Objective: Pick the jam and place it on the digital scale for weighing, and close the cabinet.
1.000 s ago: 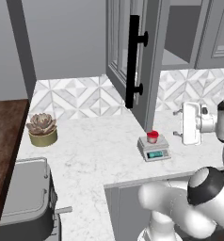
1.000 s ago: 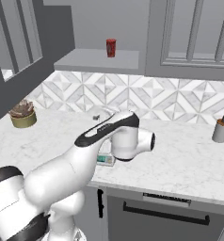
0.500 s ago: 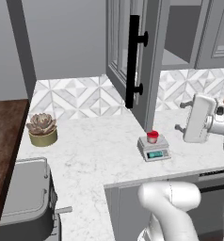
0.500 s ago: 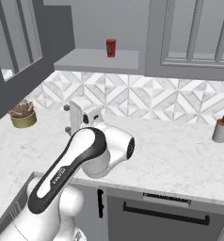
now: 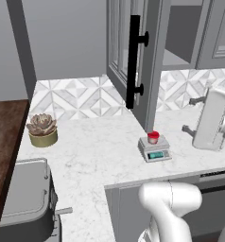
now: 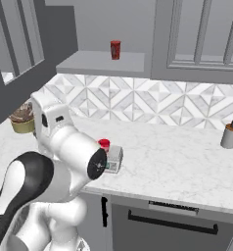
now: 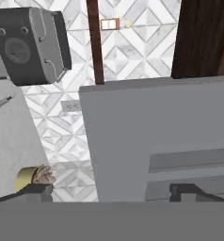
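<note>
Since the weighing looks done: the step in hand, as I judge it, is the closing of the cabinet.
Jam: jam sits upright on top of the scale, near the front of the counter; nothing touches it.
Scale: flat on the counter, teal strip toward the counter's edge.
Cabinet: door stands wide open, swung out over the counter, its black handle facing left, toward the plant's side; the open shelf behind it shows bare in the left base view.
Pincer: pincer has its two dark tips set well apart with nothing between them; it points at a flat grey panel, and I cannot say for sure which panel that is.
Arm: the hand is raised to the right of the scale, well apart from the jam, level with the lower edge of the door.
Next move: my guess is the hand must reach the outer face of the door and push it back toward the cabinet frame.
Care needed: the sweep should pass above the jam, since the door hangs just over the scale.
Bystanders: plant at the far left, soap bottle at the far right, both well clear.
</note>
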{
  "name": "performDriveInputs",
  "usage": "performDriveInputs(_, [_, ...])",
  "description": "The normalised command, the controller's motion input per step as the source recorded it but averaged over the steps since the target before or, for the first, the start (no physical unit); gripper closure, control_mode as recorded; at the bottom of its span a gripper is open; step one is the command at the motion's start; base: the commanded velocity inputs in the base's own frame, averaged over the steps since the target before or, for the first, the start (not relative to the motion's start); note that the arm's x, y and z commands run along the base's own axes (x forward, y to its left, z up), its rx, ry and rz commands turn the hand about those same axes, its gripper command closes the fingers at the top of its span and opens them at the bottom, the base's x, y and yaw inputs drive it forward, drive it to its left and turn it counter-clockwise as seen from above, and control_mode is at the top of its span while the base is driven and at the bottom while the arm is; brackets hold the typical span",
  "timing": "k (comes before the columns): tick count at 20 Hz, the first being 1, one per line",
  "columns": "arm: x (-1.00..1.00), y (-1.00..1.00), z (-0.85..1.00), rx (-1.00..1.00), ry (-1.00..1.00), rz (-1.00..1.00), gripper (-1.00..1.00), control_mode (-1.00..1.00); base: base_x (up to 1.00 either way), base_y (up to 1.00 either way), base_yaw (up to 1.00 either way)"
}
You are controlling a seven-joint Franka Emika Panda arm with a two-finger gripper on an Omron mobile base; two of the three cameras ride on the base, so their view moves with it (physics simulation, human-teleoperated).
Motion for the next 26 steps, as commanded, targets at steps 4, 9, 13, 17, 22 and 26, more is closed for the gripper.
performDriveInputs(4, [-1.00, 0.76, 0.19, 0.01, -0.02, -0.11, -1.00, -1.00, 0.00, 0.00, 0.00])
performDriveInputs(9, [-0.60, 0.99, -0.14, 0.00, -0.06, -0.17, -1.00, -1.00, 0.00, 0.00, 0.00])
performDriveInputs(13, [-0.09, 1.00, -0.41, 0.00, -0.02, -0.28, -1.00, -1.00, 0.00, 0.00, 0.00])
performDriveInputs(17, [-0.07, 1.00, -0.50, 0.03, -0.19, -0.41, -1.00, -1.00, 0.00, 0.00, 0.00])
performDriveInputs(22, [0.01, 1.00, -0.62, 0.09, -0.20, -0.46, -1.00, -1.00, 0.00, 0.00, 0.00])
performDriveInputs(26, [0.64, 0.61, -0.82, 0.11, -0.06, -0.33, -1.00, -1.00, 0.00, 0.00, 0.00])
